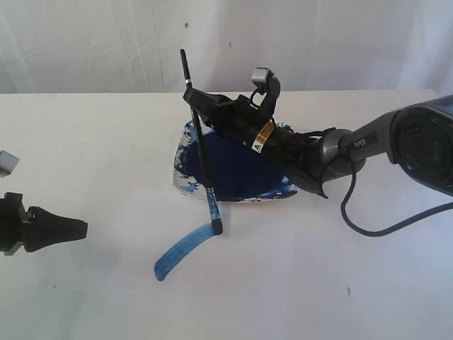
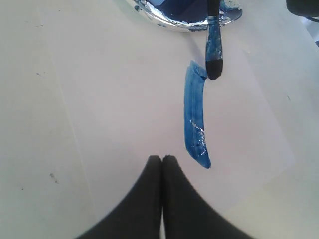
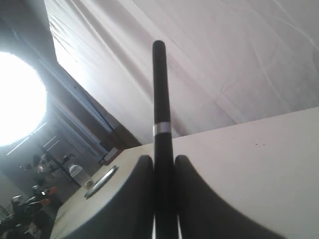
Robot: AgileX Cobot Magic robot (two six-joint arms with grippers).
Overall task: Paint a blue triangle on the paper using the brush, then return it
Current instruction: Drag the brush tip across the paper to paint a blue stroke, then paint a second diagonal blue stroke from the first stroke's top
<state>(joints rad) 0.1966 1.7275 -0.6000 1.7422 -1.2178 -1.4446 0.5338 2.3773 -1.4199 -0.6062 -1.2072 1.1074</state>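
My right hand is clamped on the brush, which stands steeply in front of the paint dish. Its tip touches the paper at one end of a single curved blue stroke. My left hand is closed and empty.

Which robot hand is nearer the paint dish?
Right. The right gripper, gripping the thin black paintbrush, hangs over the clear dish of dark-blue paint; the left gripper sits apart.

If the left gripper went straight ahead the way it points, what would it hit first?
Probably the paper, near the blue stroke; height unclear.
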